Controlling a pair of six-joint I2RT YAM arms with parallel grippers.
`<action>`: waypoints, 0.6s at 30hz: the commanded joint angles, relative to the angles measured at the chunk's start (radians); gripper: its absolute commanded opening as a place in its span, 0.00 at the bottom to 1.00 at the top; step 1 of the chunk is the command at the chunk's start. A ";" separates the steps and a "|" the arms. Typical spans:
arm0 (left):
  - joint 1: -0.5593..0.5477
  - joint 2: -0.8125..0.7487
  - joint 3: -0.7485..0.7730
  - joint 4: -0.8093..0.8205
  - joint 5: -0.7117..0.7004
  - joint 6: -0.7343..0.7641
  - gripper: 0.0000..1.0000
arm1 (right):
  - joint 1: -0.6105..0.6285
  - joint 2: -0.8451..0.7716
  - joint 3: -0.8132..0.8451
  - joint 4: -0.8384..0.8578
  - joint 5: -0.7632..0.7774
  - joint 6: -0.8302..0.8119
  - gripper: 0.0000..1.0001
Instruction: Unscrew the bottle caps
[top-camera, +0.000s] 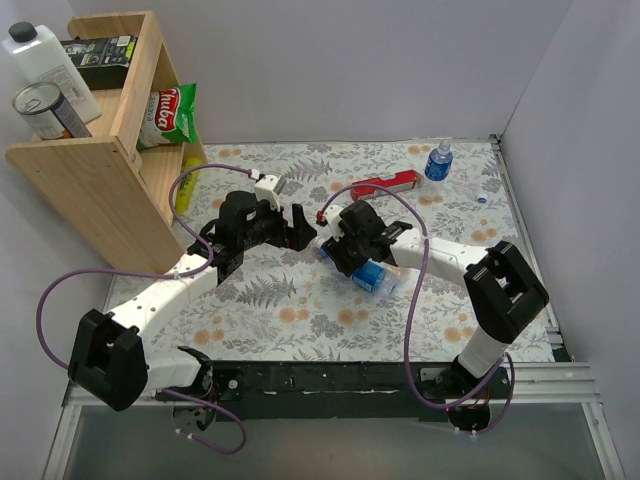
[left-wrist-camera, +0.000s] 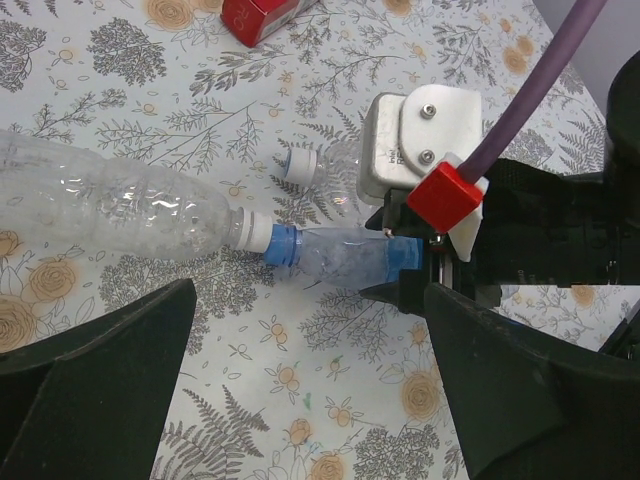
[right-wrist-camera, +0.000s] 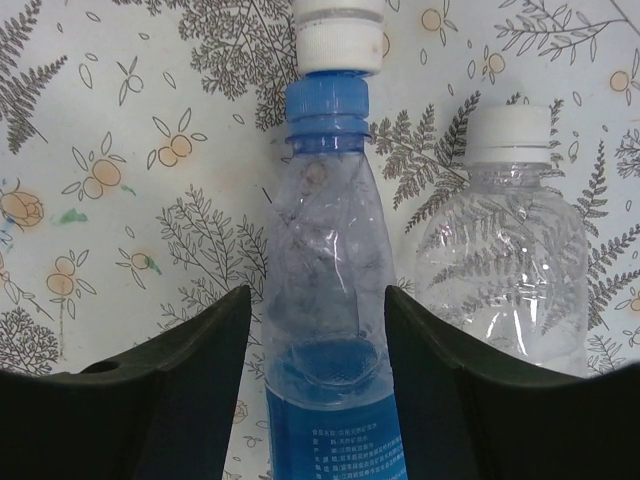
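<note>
Because it is light, crinkly and easily crushed, hold the blue-labelled bottle (right-wrist-camera: 325, 300) by its stiffer shoulder and pinch its blue cap (right-wrist-camera: 325, 100), upper centre of the right wrist view. Your right fingers (right-wrist-camera: 190, 380) flank its body, though whether they grip it is unclear. Your left fingers (left-wrist-camera: 100, 380) stand wide apart.

The left arm (top-camera: 165, 290) and right arm (top-camera: 450, 255) are white tubes with chunky black joint housings. A purple cable (top-camera: 42, 305) loops off each. Just beside the right arm's red block (left-wrist-camera: 445, 193) sits a pale plate (left-wrist-camera: 412, 135) with two screws. The tool fingers (left-wrist-camera: 90, 390) are matte black.
</note>
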 joint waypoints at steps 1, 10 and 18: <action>0.007 -0.038 0.041 -0.002 -0.015 0.006 0.98 | 0.008 0.023 0.050 -0.033 0.036 -0.019 0.63; 0.007 -0.054 0.038 0.001 -0.021 0.008 0.98 | 0.022 0.011 0.056 -0.092 -0.017 -0.003 0.44; 0.017 -0.107 0.025 0.026 -0.047 -0.011 0.98 | 0.028 -0.214 0.099 -0.172 -0.029 0.084 0.36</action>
